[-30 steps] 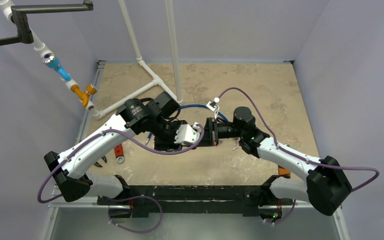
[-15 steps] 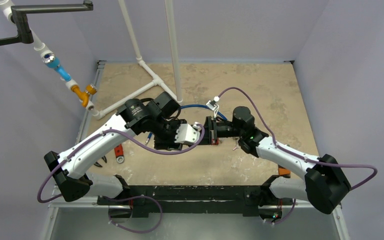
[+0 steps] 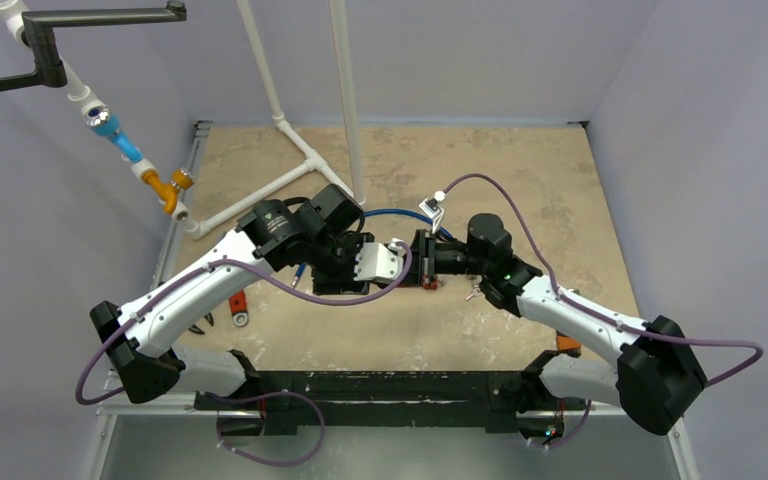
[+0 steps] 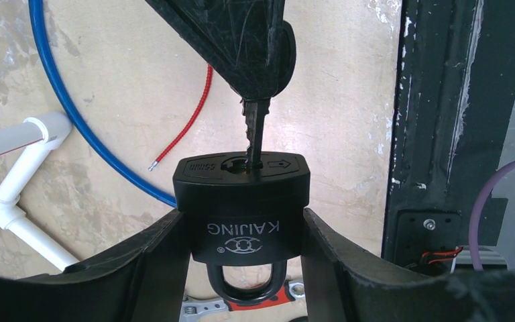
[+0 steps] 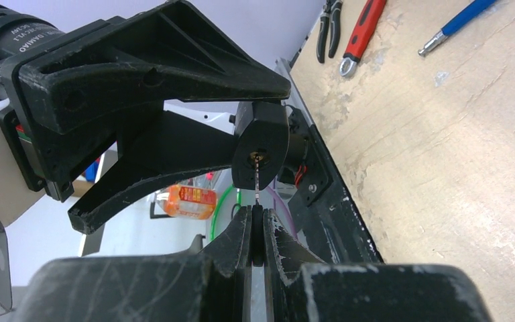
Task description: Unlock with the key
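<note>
A black padlock (image 4: 241,208), marked KAIJING, is clamped by its sides between the fingers of my left gripper (image 4: 241,231). Its shackle is shut and points back toward the wrist, and its keyhole end faces away. My right gripper (image 5: 256,221) is shut on the black head of the key (image 4: 255,131). The tip of the metal blade sits in the keyhole, with most of the blade still showing. In the right wrist view the key (image 5: 257,181) runs straight into the padlock (image 5: 261,144). In the top view both grippers meet above the table's middle, left gripper (image 3: 402,262) facing right gripper (image 3: 426,260).
A blue cable (image 4: 60,114), a red wire (image 4: 188,114) and a white PVC pipe (image 4: 13,174) lie on the table below the lock. A red-handled wrench (image 3: 238,305) and pliers (image 5: 328,27) lie at the left. The black frame (image 4: 456,100) runs along the near edge.
Both wrists have shifted slightly toward the far side. Neither grip has changed.
</note>
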### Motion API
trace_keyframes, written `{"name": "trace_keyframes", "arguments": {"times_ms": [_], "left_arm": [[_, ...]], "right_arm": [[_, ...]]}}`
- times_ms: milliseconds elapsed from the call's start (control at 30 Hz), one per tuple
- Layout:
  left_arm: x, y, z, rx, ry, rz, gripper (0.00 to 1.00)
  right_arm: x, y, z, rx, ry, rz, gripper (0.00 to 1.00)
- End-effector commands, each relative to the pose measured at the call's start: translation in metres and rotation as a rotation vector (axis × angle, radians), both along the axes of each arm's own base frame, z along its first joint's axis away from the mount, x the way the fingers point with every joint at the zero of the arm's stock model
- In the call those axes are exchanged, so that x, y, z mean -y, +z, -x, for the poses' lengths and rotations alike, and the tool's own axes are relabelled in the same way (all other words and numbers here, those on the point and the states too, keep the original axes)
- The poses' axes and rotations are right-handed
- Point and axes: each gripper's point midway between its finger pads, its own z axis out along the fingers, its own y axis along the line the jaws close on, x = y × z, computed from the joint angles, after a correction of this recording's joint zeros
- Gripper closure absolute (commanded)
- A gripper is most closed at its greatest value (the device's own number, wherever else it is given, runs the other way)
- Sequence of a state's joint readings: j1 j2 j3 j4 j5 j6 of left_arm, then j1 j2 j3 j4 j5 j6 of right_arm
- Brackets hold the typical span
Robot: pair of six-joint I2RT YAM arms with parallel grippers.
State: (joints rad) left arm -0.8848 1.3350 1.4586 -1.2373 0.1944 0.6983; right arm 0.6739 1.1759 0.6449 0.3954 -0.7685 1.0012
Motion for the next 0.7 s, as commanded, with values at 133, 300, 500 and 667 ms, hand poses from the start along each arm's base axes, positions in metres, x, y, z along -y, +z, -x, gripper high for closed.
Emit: {"name": "trace_keyframes", "arguments": {"times_ms": [133,300,500,667], "left_arm": [[0.016,0.016,0.003,0.015,-0.018,0.099,1.0],[0.018,0.017,0.01,-0.019,-0.037,0.113,1.0],[0.02,0.019,0.005,-0.008,-0.002,0.115,1.0],[0.022,0.018,-0.004,0.016,0.051,0.118,1.0]], "right_arm": [[0.001,0.036,-0.013,0.118,-0.072,-0.074,1.0],[0.001,0.042,-0.019,0.155,-0.108,-0.081,1.0],[0.007,0.044,-0.025,0.189,-0.171,-0.087,1.0],[0.014,0.045,-0.024,0.194,-0.214,-0.102,1.0]]}}
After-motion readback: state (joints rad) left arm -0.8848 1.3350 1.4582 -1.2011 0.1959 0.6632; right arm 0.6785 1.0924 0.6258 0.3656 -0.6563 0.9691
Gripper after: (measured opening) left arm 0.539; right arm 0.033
